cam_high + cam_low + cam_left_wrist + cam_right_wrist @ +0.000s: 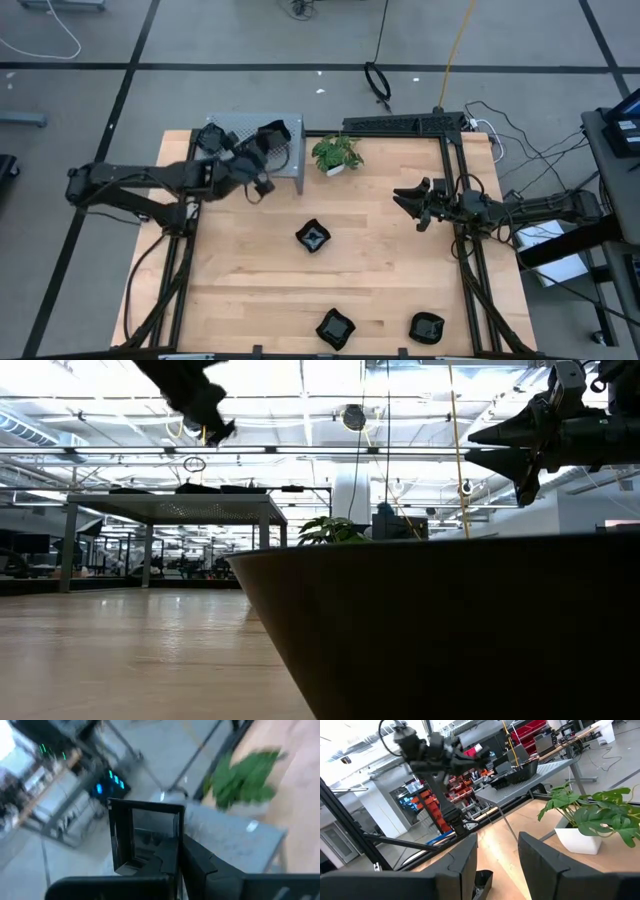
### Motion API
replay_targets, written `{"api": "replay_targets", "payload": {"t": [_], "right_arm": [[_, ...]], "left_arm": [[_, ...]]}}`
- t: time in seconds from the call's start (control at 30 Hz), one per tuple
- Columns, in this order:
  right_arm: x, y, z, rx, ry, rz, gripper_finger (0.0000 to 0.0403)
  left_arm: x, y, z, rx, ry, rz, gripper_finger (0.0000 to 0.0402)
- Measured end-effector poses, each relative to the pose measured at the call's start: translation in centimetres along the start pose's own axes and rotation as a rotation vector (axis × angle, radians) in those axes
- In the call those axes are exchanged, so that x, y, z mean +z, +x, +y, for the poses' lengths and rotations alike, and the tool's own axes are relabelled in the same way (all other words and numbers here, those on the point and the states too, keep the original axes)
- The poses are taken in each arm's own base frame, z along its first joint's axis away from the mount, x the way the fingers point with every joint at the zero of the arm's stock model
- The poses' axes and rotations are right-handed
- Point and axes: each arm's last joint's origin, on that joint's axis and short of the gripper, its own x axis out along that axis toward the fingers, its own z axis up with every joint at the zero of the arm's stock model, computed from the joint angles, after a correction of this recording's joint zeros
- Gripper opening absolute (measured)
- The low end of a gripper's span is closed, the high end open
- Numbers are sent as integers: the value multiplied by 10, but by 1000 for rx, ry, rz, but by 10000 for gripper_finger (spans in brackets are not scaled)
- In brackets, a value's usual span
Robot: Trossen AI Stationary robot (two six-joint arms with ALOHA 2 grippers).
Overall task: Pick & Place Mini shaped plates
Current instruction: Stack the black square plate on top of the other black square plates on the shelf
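Observation:
My left gripper [266,142] is raised over the grey stand [240,122] at the table's far left and is shut on a square black mini plate [145,836]. The low view shows this gripper [200,405] high above the table. Three more black mini plates lie flat on the wood: one at the middle [313,237] and two near the near edge [335,328] [427,327]. One of these fills the low view's foreground [450,630]. My right gripper [405,197] [497,855] hovers open at the table's right side, touching nothing. My left gripper pinches the square plate by its rim at one side [167,854], between its two fingers [200,867]. The plate stands on edge beyond the fingers, its hollow face toward the wrist camera, lifted clear above the grey stand [235,832].
A small green potted plant [337,155] stands just right of the grey stand, at the far edge. A black frame rail [400,124] runs along the far right edge. Bare wood [380,270] lies between the plates and my right arm.

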Motion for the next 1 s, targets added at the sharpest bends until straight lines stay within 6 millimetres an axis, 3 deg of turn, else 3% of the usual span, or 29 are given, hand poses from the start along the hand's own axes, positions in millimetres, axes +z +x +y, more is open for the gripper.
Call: {"api": "replay_targets", "payload": {"t": [0.3, 0.7, 1.0], "right_arm": [[0, 0, 0, -1, 0, 1, 130], [0, 0, 0, 0, 0, 0, 130], [0, 0, 0, 0, 0, 0, 130]], "left_arm": [[-24, 26, 28, -102, -137, 224, 10], [-28, 34, 41, -72, -249, 259, 4], [-30, 40, 44, -23, -452, 283, 4]]}}
